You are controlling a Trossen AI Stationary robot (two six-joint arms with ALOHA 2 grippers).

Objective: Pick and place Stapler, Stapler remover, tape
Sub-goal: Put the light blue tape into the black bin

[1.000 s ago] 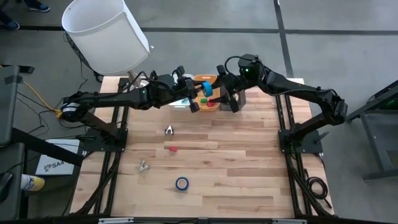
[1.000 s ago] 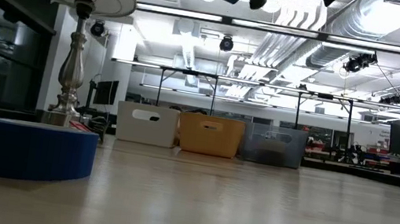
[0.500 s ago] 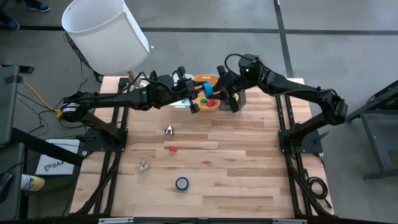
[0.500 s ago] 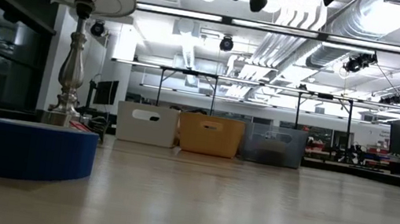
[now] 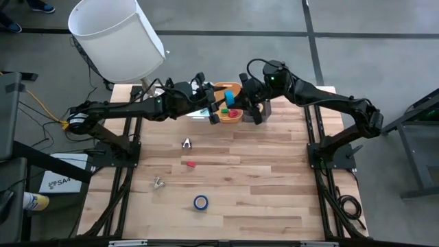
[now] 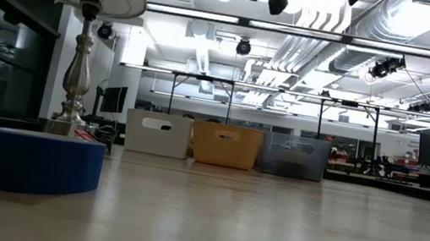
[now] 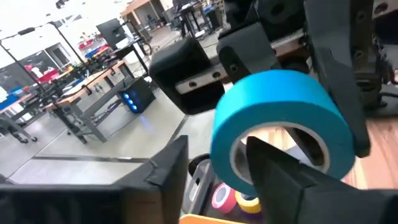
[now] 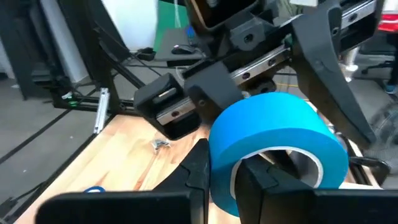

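A blue roll of tape (image 5: 228,97) hangs in the air over an orange tray (image 5: 232,115) at the table's far middle, between both grippers. My right gripper (image 8: 229,177) is shut on it. My left gripper (image 7: 217,177) stands open, one finger inside the roll's hole (image 7: 283,171) and the other (image 7: 168,171) outside, apart from the roll. Pink and yellow rolls (image 7: 233,199) lie in the dark bin beside the tray. Another blue roll (image 5: 200,202) lies flat on the table near its front edge. My right gripper pinches the roll's wall (image 8: 227,155) between its two fingers, one outside and one inside the hole. The fingers come level from the table's right. The roll (image 8: 273,143) is lifted clear above the tray. My left gripper's inner finger may rest on the wall; I cannot tell.
A lamp with a white shade (image 5: 116,38) stands at the far left corner. On the boards lie a metal staple remover (image 5: 186,143), a small red piece (image 5: 190,164) and another metal piece (image 5: 158,182). The near blue roll (image 6: 32,160) fills the low view's left.
My right gripper has shut on the blue roll's wall. My left gripper, which held the roll, has opened. The roll has stayed in the air over the tray.
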